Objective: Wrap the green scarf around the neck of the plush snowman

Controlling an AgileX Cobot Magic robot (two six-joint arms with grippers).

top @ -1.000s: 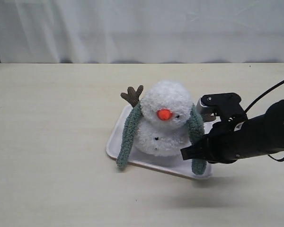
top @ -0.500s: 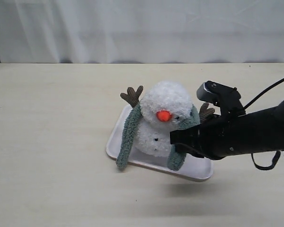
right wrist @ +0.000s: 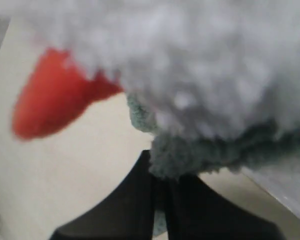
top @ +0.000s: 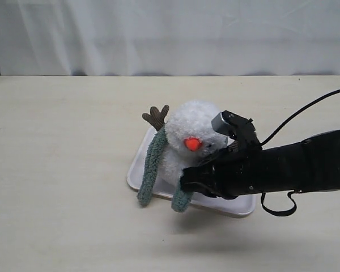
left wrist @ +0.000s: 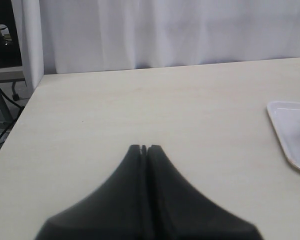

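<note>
Right gripper (top: 186, 182) clamped on scarf (top: 149, 167) end, held across snowman (top: 197, 122) front for crossing under chin; left gripper (left wrist: 144, 148) fingers together, idle.

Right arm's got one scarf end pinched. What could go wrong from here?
1. The right fingers hold the green scarf only at their tips; fleece may slip out.
2. The arm crowds the plush snowman, which looks tilted; it might topple on the tray.
3. The scarf's other end hangs loose, so pulling could drag it off.
</note>
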